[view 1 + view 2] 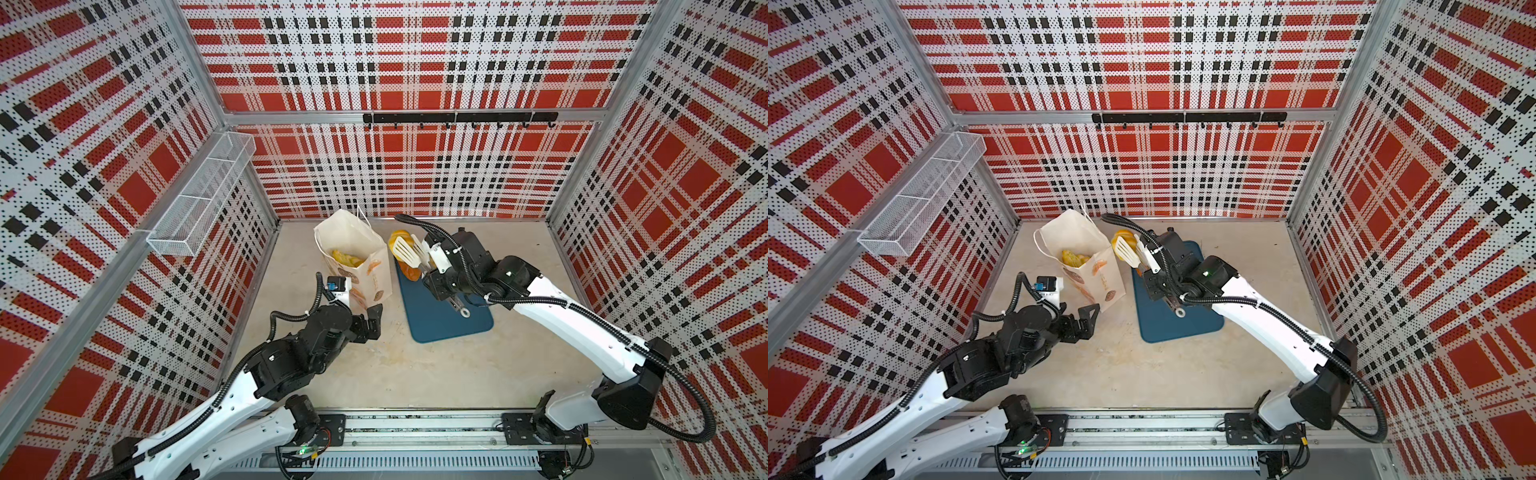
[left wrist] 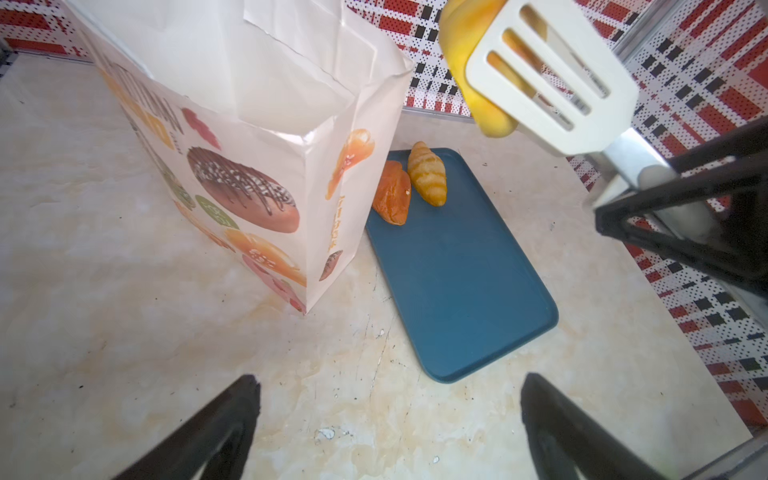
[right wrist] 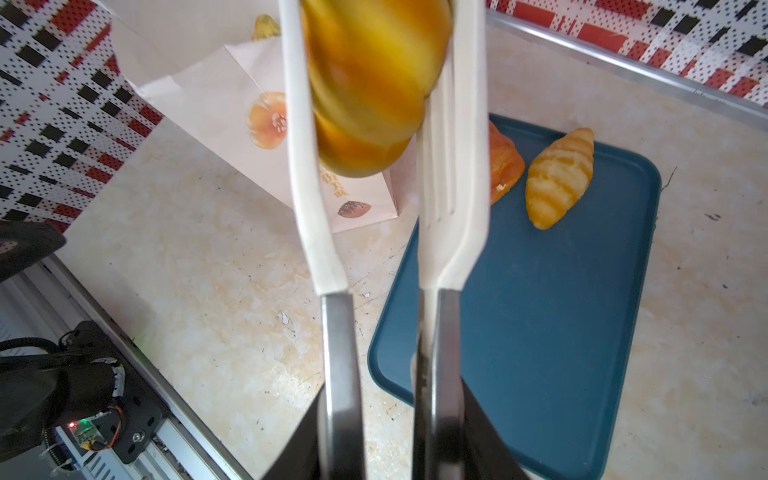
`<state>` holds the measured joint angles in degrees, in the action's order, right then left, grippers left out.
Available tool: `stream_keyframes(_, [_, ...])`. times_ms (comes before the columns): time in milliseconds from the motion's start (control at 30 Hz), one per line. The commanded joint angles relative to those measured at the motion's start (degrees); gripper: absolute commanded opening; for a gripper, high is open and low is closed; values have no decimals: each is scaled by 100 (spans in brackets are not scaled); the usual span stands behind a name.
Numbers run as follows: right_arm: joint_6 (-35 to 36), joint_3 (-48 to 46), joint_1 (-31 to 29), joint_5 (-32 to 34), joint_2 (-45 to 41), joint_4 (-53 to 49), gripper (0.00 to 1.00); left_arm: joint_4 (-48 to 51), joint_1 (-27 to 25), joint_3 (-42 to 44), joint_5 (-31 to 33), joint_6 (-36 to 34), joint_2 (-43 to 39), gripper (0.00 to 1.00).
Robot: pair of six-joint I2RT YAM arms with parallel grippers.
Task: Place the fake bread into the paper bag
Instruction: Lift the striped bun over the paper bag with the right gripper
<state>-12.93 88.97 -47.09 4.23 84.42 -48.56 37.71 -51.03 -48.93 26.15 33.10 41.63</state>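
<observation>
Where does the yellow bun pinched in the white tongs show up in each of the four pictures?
Top view: yellow bun just right of the paper bag mouth, behind the white tongs.
Top view: yellow bun in the same spot, right of the bag.
Left wrist: yellow bun against a slotted tong blade, beyond the bag.
Right wrist: yellow bun close up, squeezed between both blades.
Shared landmark: the blue tray.

Counted: one cream-white printed paper bag [image 1: 374, 270], one flat dark-blue rectangular tray [image 2: 457, 282], one pair of white slotted tongs [image 3: 453, 249], one glossy yellow toy bun [image 3: 374, 83], one golden striped toy croissant [image 3: 559, 178], one orange-brown triangular toy pastry [image 2: 391, 193]; bagged yellow pastries [image 1: 347, 258] uncountable.
</observation>
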Motion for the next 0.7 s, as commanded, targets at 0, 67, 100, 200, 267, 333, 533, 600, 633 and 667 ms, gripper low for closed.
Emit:
stream_keyframes(0, [189, 407, -79, -31, 18, 356, 39, 201, 181, -186, 36, -138, -84, 99])
stream_keyframes(67, [246, 590, -119, -36, 132, 356, 39, 253, 280, -202, -34, -144, -111, 99])
stream_keyframes(100, [280, 682, -145, -53, 199, 364, 39, 270, 331, -201, -68, -141, -127, 99])
stream_keyframes(200, [365, 985, -204, -106, 422, 380, 40, 290, 460, -188, -134, -133, -201, 99])
stream_keyframes(267, [430, 1210, -262, -152, 604, 391, 40, 314, 543, -174, -163, -138, -229, 99])
stream_keyframes(333, [494, 1462, -316, -173, 803, 344, 40, 357, 608, -170, -173, -139, -266, 99])
stream_keyframes(533, [658, 2207, -468, -216, 1415, 148, 40, 498, 827, -110, -212, -133, -413, 99])
stream_keyframes(600, [678, 2390, -501, -201, 1590, 80, 40, 536, 893, -91, -248, -130, -466, 99])
stream_keyframes(633, [689, 2497, -506, -195, 1685, 38, 40, 552, 937, -72, -281, -129, -493, 99])
stream_keyframes(667, [695, 2588, -524, -165, 1756, -7, 40, 568, 968, -56, -307, -134, -519, 99])
